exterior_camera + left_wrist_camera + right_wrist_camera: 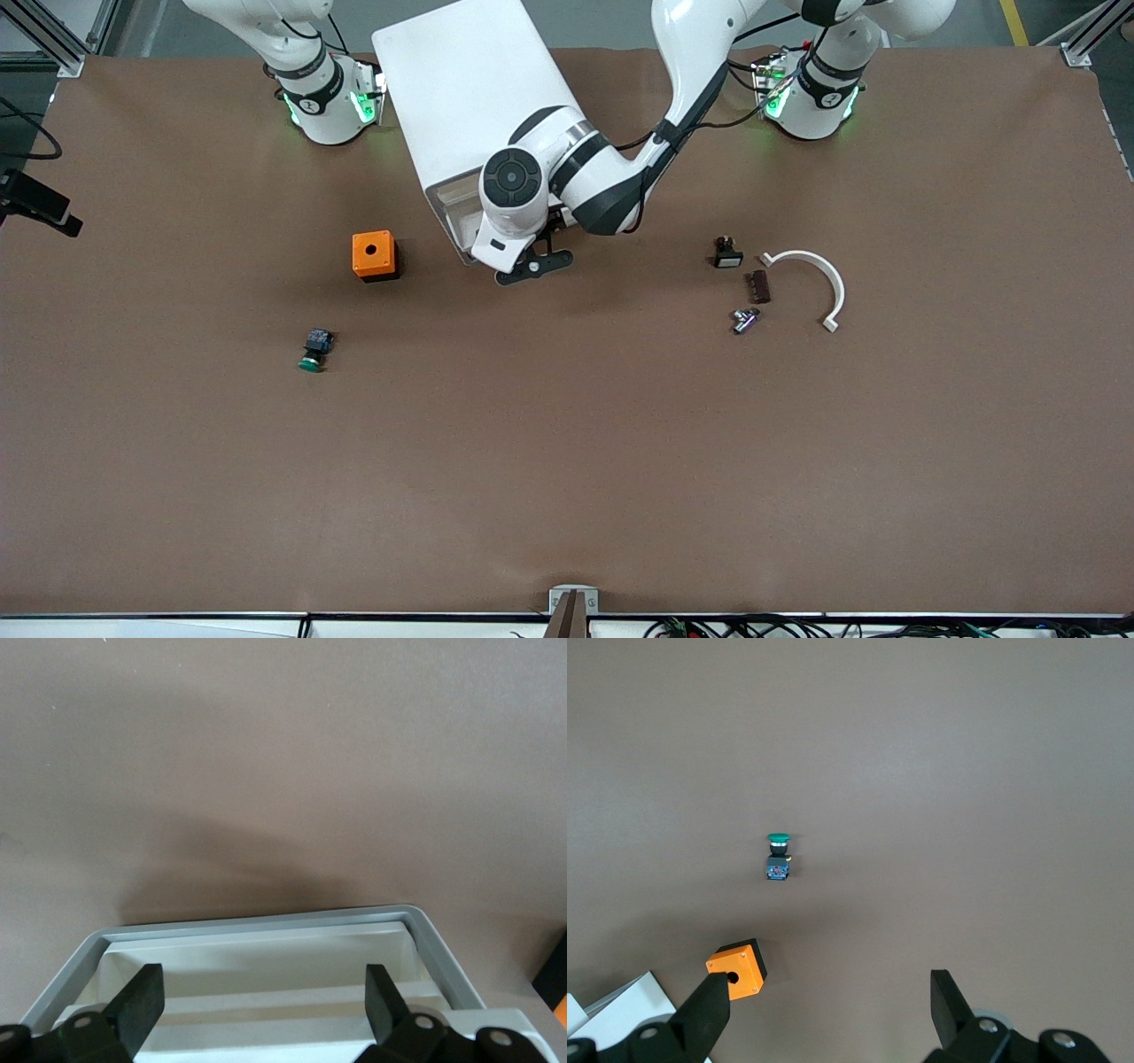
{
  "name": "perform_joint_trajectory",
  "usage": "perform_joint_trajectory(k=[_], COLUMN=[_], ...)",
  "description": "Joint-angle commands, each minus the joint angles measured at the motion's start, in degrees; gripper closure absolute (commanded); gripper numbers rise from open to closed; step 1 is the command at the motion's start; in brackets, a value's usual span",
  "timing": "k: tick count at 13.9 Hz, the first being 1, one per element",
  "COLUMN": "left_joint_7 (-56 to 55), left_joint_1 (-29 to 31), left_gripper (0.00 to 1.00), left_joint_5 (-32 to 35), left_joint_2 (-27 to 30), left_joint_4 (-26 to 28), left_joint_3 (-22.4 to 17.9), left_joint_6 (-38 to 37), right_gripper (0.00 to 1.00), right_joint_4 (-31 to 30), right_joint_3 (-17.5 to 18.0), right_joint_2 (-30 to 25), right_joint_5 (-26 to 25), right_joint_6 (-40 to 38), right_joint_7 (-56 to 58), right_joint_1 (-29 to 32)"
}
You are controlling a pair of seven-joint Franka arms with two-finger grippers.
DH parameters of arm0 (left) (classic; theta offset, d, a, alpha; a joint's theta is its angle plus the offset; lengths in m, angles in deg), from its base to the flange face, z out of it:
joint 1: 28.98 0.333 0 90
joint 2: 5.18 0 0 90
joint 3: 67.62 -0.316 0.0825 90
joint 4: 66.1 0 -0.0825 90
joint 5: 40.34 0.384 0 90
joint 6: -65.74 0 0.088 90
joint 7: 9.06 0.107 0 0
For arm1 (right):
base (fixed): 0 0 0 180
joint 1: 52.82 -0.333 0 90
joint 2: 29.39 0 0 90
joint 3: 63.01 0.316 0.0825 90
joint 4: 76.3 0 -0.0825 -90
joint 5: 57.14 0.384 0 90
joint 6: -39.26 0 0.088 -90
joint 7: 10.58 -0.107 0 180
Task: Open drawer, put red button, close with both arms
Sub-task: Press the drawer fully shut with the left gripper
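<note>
At the cabinet: left gripper, low in front of the drawers, arm reaching in from its base. Fingers spread wide, gripping nothing. Just under them in the left wrist view, the drawer, pulled out, its grey rim and white inside showing between and past the two pads. Cannot tell whether the pads touch it. Nothing to be seen in the part of the drawer that shows.

Red button on the table, toward the left arm's end, well apart from the left fingers and from the drawer. Lies a little nearer the camera than the left arm's base, between the cabinet and a white curved piece. Just beside it, slightly nearer the camera, a small brown block; nearer again, a small silver part. No finger of either gripper near the red button.

Right gripper at the left edge of the front view, hanging high over the table at the right arm's end. Fingers wide apart, holding nothing. Below it in the right wrist view, an orange box with a round hole on top, and the green button lying on its side, nearer the camera than the box. Both on the table, apart from each other and from the fingers.
</note>
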Motion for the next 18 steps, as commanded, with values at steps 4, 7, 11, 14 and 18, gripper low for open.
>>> perform_joint_trajectory(k=[4,7,11,14,18], left_joint_7=[-0.2,-0.2,-0.3,-0.3,-0.3], left_joint_1=[0.0,-0.1,-0.3,-0.5,-0.9], left_gripper=[0.0,0.0,0.0,0.0,0.0], left_joint_5=[-9.0,-9.9,-14.4,-15.2,-15.3], left_joint_2=[1.1,1.0,0.9,0.6,0.6], left_joint_4=[0.9,0.9,0.9,0.9,1.6], left_joint_3=[0.7,0.7,0.8,0.8,1.0], left_joint_6=[-0.1,-0.1,-0.1,-0.1,-0.1], right_gripper=[0.0,0.0,0.0,0.0,0.0], right_joint_4=[-6.4,-10.3,-10.3,-10.3,-10.3], right_joint_3=[0.8,0.8,0.7,0.8,0.8], right_joint_2=[-5.1,-7.8,-7.9,-7.9,-7.9], right_joint_5=[0.8,0.8,0.8,0.7,0.7], right_joint_6=[3.1,5.2,5.5,5.5,5.4], right_joint_7=[0.3,0.4,3.8,4.0,4.0], right_joint_1=[0.9,0.9,1.1,1.0,1.0])
